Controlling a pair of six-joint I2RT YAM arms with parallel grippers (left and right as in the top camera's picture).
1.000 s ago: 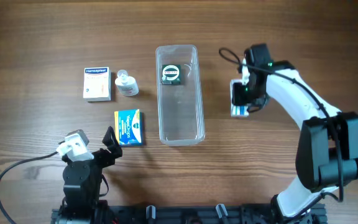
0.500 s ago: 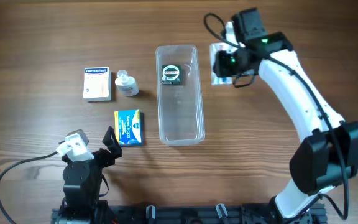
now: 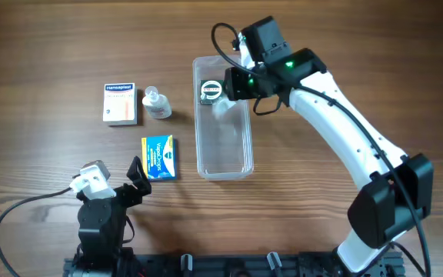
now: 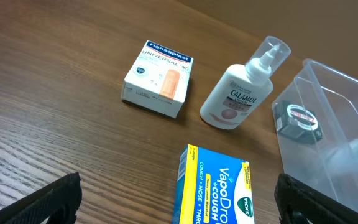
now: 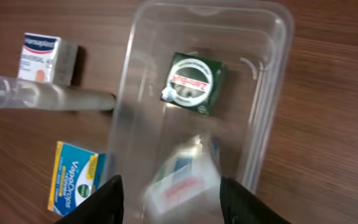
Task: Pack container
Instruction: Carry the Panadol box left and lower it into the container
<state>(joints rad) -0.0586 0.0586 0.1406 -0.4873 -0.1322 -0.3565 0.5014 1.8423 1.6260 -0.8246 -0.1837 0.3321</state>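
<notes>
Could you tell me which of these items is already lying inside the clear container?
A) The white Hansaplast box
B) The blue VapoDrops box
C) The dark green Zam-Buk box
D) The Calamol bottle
C: the dark green Zam-Buk box lies on the floor of the container near one end, and it is the only one of the four within its walls.

The right arm (image 3: pixel 344 131) is built of white links joined by black housings (a green light (image 3: pixel 289 64) is lit near the wrist), and a thin black cable (image 3: pixel 220 35) is looped there. The left arm (image 3: pixel 102 219) is black, capped by a white block (image 3: pixel 91 178).
</notes>
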